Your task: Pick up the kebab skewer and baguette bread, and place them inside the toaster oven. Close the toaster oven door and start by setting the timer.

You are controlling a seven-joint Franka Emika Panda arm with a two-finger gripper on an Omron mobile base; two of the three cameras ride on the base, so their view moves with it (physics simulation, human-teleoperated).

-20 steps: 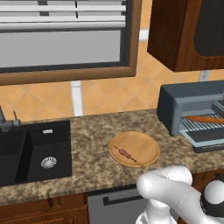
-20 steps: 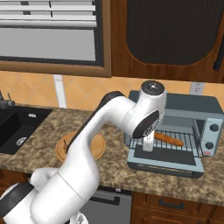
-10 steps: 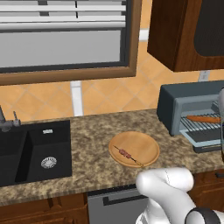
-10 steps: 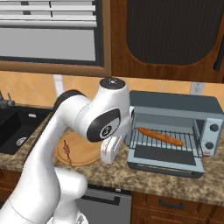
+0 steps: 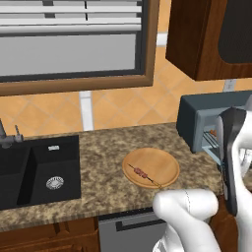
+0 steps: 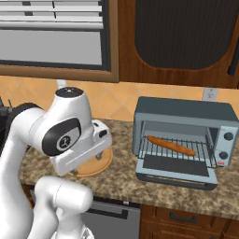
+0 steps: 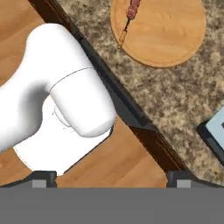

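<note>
Left base view
- counter (image 5: 106, 162): speckled brown stone, running from the black sink (image 5: 34, 170) at its left end to the toaster oven (image 5: 206, 118) at its right end.
- round wooden board (image 5: 165, 165): flat on the counter between sink and oven, near the front edge.
- kebab skewer (image 5: 143, 173): lies on the front-left part of the board, meat chunks at its middle, stick slanting toward the front edge.
- toaster oven: blue-grey box at the right, partly hidden by the white arm (image 5: 235, 162); a small orange bit of the load shows inside.

Right base view
- toaster oven (image 6: 186, 112): stands on the counter's right part against the tiled wall, knobs down its right side.
- toaster oven door (image 6: 176, 170): dropped flat, pointing to the counter's front edge.
- baguette bread (image 6: 171, 145): lies on the wire rack inside the oven, slanting from back left to front right.
- board (image 6: 100, 164): just left of the oven, mostly covered by the arm.

Hand view
- gripper (image 7: 112, 177): its two dark tips sit far apart at the lower corners, nothing between them; it looks down over the counter's front edge.
- kebab skewer (image 7: 130, 18): on the board (image 7: 175, 35) at the upper edge, well apart from the tips.
- toaster oven door (image 7: 214, 131): a blue-grey corner at the right edge.
</note>
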